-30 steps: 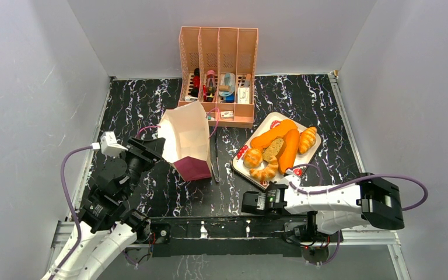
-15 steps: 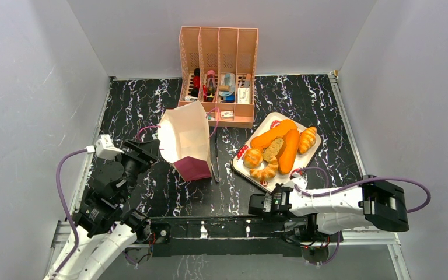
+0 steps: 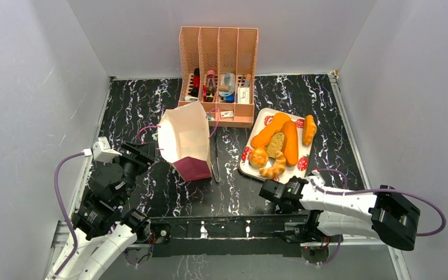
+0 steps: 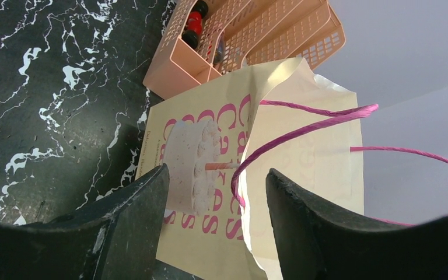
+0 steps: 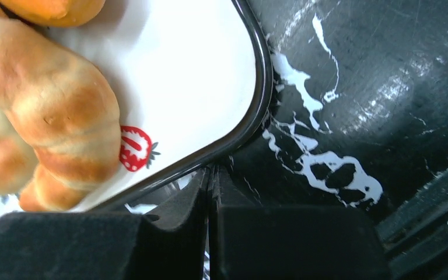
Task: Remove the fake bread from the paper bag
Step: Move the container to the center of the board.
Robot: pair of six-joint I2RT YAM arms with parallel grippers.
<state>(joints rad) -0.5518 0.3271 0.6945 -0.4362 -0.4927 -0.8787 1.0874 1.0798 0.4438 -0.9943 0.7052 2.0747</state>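
The paper bag (image 3: 182,135) stands upright at mid-table, cream with a magenta bottom band (image 3: 193,170); the left wrist view shows its printed side (image 4: 221,111) and a pink cord handle (image 4: 309,129). No bread shows inside it. The fake bread, long orange loaves (image 3: 290,143), a speckled slice (image 3: 276,144), a roll (image 3: 258,157) and a croissant (image 3: 275,168) (image 5: 52,111), lies on a white tray (image 3: 256,125) (image 5: 255,70). My left gripper (image 3: 146,153) (image 4: 217,172) is open, just left of the bag, holding nothing. My right gripper (image 3: 269,190) (image 5: 211,172) is shut and empty at the tray's near corner.
A peach slotted file organiser (image 3: 219,55) (image 4: 251,35) with small items stands at the back, behind the bag. A thin dark rod (image 3: 216,158) lies between bag and tray. Grey walls close in the dark marbled table (image 3: 128,105) on three sides.
The tray with the bread has turned and slid a little to the right. My right arm has swung right, its shut gripper staying at the tray's near corner. The left gripper drew back slightly.
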